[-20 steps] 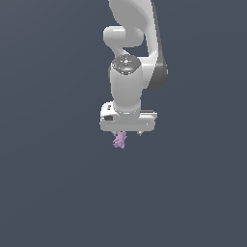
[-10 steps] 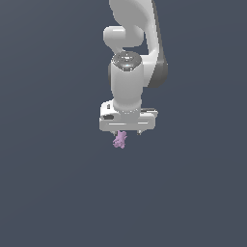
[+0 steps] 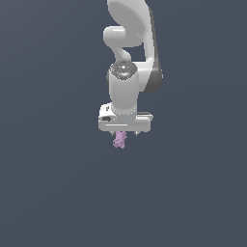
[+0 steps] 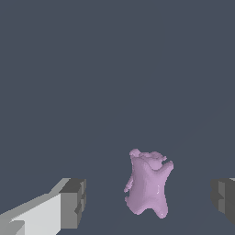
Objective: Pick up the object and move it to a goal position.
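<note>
The object [image 3: 119, 140] is a tiny pale purple-pink lumpy piece, just below the white hand in the exterior view. In the wrist view the object [image 4: 148, 187] sits between the two fingers, nearer the middle, with a gap on each side. My gripper [image 3: 124, 133] points straight down over it and is open. In the wrist view the gripper [image 4: 149, 202] has one grey fingertip [image 4: 73, 204] on one side and the other at the frame's edge [image 4: 225, 199]. Neither pad touches the object.
A plain dark grey-blue surface [image 3: 58, 193] fills the scene around the arm. The white arm [image 3: 130, 43] rises above the hand. No goal marker shows.
The hand has come down a little over the object. The object has stayed in place.
</note>
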You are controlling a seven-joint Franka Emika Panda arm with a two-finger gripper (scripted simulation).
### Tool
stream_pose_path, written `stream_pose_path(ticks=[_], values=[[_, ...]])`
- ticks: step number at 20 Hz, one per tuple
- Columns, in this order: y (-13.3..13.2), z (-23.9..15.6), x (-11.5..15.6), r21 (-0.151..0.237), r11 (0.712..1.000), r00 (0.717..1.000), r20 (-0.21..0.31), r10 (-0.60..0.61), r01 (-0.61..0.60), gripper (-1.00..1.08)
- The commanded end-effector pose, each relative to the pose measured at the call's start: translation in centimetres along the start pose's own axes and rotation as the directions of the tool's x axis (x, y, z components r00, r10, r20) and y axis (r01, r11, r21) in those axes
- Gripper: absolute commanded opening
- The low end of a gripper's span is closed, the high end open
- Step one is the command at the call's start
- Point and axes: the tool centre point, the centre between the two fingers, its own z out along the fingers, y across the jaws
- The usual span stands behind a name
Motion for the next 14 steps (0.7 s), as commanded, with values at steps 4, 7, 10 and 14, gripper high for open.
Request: stream_pose_path(ticks=[4, 7, 10, 14], values=[[1.4, 3.2, -2.4, -0.011, 0.997, 0.997, 0.019, 0.08, -0.08, 1.0], [2.0, 4.5, -3.5, -0.017, 0.993, 0.993, 0.026, 0.114, -0.113, 1.0], [2.3, 5.2, -4.2, -0.021, 0.991, 0.99, 0.03, 0.135, -0.135, 1.0], [2.5, 5.6, -4.6, -0.023, 0.989, 0.989, 0.032, 0.146, -0.145, 1.0]])
